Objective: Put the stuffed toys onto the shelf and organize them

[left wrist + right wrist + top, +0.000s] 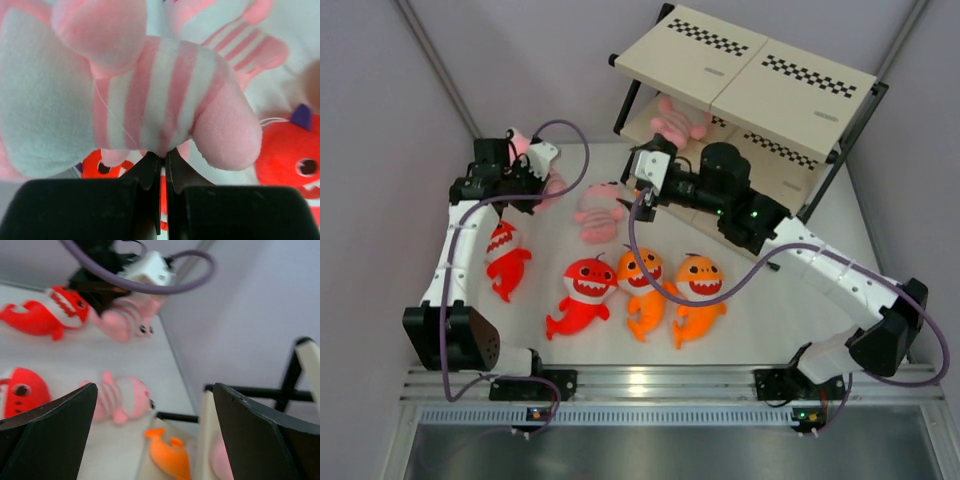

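Observation:
My left gripper (527, 168) is shut on a pink striped plushie (548, 186) and holds it above the table at the back left. In the left wrist view the jaws (162, 157) pinch its striped belly (160, 95). My right gripper (638, 186) is open and empty by the left end of the shelf (760, 70). Its wide jaws (155, 440) frame a pink striped plushie on the table (122, 399) and an orange shark (170, 457) on a low shelf board. Another pink plushie (676, 122) lies on the middle tier.
On the table lie a pink plushie (598, 212), a red shark at the left (505, 258), a red shark in the middle (582, 292) and two orange sharks (642, 290) (700, 295). Grey walls enclose the table on three sides.

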